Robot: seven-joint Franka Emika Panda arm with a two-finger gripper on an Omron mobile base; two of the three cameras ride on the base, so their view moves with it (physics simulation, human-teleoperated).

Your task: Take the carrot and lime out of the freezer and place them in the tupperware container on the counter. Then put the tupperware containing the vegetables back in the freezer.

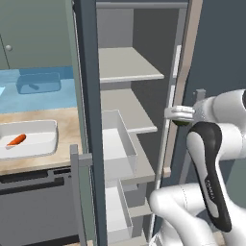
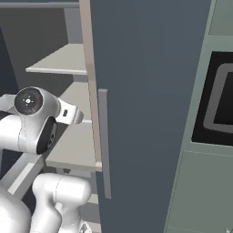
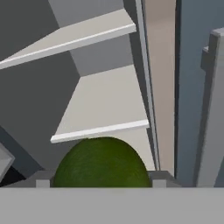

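I held the lime point(image 3: 102, 162) between half-spread jaws of the gripper point(image 3: 100, 179), shelves at twelve o'clock; round, firm, likely slippery, best gripped across its middle.

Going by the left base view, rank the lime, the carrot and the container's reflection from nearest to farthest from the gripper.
1. lime, a green sliver right at the gripper, beside the freezer's edge.
2. carrot, far left, lying in the tupperware container on the counter.
3. container's reflection, behind the container, in the shiny blue wall.
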